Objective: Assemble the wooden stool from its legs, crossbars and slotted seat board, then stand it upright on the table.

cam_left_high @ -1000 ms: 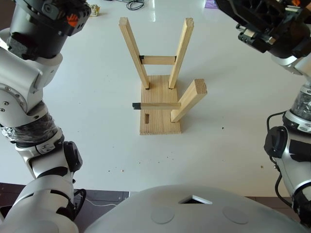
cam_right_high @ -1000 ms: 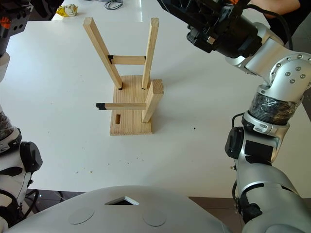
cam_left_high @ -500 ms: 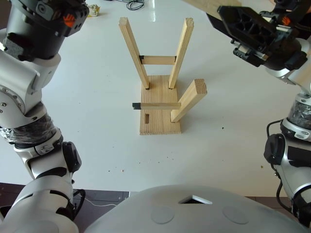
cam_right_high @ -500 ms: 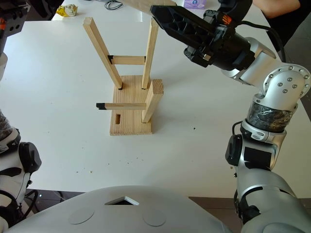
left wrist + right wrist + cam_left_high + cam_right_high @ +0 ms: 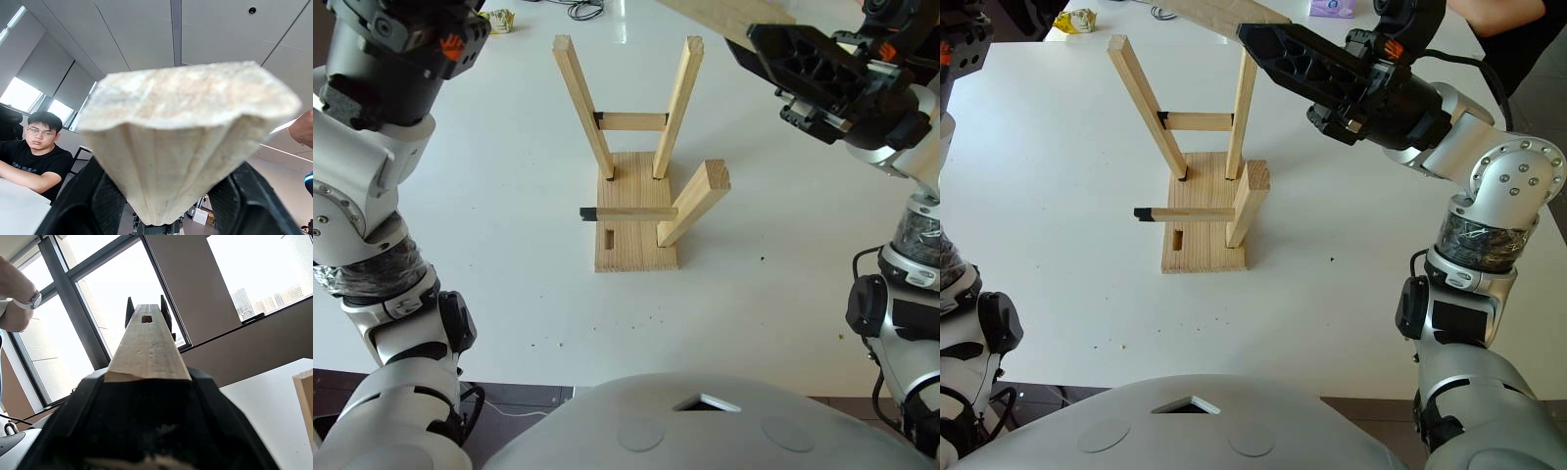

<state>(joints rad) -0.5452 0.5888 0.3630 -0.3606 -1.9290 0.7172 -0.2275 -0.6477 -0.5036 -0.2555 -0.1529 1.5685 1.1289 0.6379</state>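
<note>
We are looking at a part-built stool resting seat-down near the middle of the white table. The seat board is lying flat, and the left upright leg and right upright leg are standing at its far edge with the rear crossbar joining them. At the near right corner the tilted leg is leaning away to the right. The front crossbar is projecting from it toward the left, its dark-tipped free end reaching just past the board's left edge. Just nearer us than that end, an open slot is showing in the board. The right gripper is hanging above the table's far right, well apart from the stool, with its fingers clamping the loose leg, which is running up and left past the top edge of the eye views. The right wrist view is adding a small square hole near that leg's far end, flanked by two dark prongs; we cannot tell what they belong to. The left wrist view is facing the ceiling and showing the left gripper closed on a wooden block, with dark fingers pressing both sides and the end grain facing the camera. We cannot tell which stool part it is. A small yellow object is sitting at the table's far left.
</note>
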